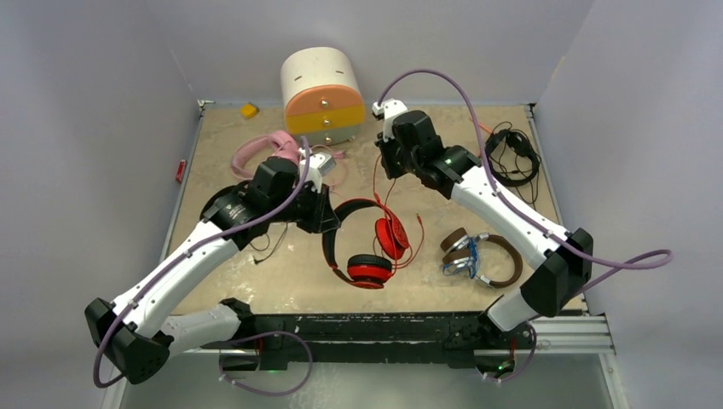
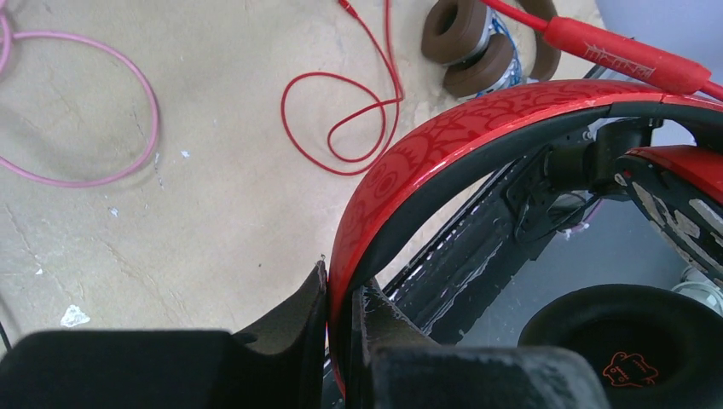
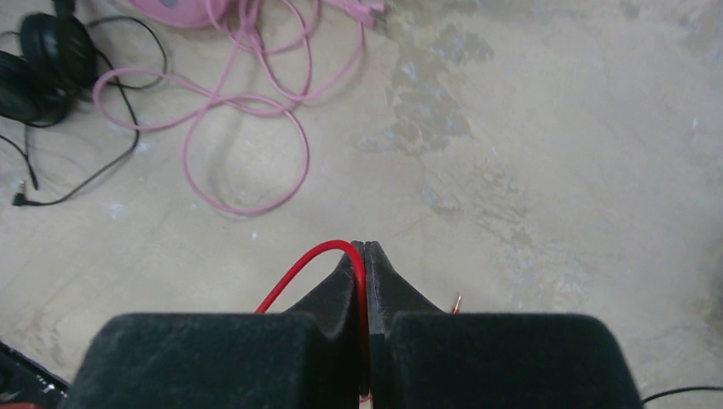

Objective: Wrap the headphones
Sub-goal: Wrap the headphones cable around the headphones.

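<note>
The red headphones hang above the table's middle. My left gripper is shut on their red headband, seen close in the left wrist view. Their thin red cable runs up to my right gripper, which is shut on the cable, as the right wrist view shows. The pink headphones lie behind my left arm, with loose pink cable loops. The brown headphones lie at the right front. One black pair lies at the back right, another at the left.
The white-orange-yellow drawer box stands at the back middle. A small yellow block lies at the back left. Grey walls close in the table on three sides. The black rail runs along the near edge.
</note>
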Tool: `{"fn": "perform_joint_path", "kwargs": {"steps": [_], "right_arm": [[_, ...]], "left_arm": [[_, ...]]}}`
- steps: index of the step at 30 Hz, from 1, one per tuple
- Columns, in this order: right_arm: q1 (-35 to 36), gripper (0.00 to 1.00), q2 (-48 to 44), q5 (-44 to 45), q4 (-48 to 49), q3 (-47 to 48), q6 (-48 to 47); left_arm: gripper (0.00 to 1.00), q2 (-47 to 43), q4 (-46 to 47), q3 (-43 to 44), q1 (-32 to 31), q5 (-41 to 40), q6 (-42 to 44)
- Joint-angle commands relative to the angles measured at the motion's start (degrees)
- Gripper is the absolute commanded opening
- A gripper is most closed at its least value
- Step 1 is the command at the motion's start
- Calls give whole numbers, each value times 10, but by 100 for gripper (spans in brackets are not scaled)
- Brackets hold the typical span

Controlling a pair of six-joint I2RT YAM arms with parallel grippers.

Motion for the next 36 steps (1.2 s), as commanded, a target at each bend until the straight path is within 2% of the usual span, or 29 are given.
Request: {"fn": "perform_joint_path", "kwargs": {"steps": [1, 7, 11, 16, 21, 27, 31, 36], "right_arm": [[-10, 0, -6, -1, 9, -30, 33], [-36, 0, -16, -33, 32, -82, 51], [-43, 0, -34, -71, 68, -131, 58], [-42, 0, -71, -146, 154, -219, 73], [-43, 1, -106, -190, 269, -305, 82], [-41, 5, -143, -287, 395, -394, 118], [-18, 3, -169, -309, 447, -443, 140], [57, 0, -176, -273, 451, -462, 149]], "left_arm": [[0, -33, 39, 14, -1, 23, -3], [0, -72, 50, 23, -1, 36, -14], [0, -86, 47, 40, -1, 9, -58], [0, -71, 34, 80, 1, -45, -138], [0, -65, 80, 94, 12, -49, -224], [0, -61, 131, 82, 30, -64, -320], [0, -67, 162, 58, 64, -74, -372], [0, -67, 168, 54, 121, -101, -409]]}}
